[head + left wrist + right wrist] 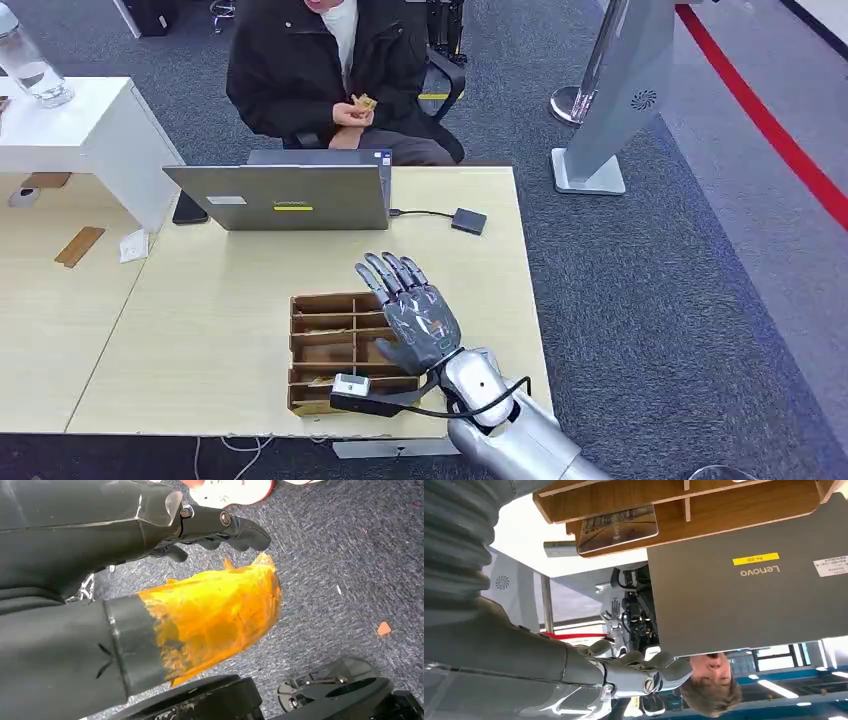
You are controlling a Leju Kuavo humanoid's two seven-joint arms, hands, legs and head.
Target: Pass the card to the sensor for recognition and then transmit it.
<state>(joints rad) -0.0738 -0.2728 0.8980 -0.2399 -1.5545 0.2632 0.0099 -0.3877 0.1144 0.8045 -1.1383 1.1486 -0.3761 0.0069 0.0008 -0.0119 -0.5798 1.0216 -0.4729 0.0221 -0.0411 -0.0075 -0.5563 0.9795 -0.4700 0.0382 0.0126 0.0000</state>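
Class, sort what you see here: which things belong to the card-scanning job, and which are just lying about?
Job:
right hand, open above the tray
wooden divided tray
card in the tray
small black box wired to the laptop, possibly the sensor

Lying about:
laptop
water bottle
white stand

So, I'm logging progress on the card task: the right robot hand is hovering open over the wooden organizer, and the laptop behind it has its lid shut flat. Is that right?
Not quite. The laptop is open, its lid standing upright with the back facing the robot; the head view shows this. The rest holds: the right robot hand hovers open over the wooden organizer.
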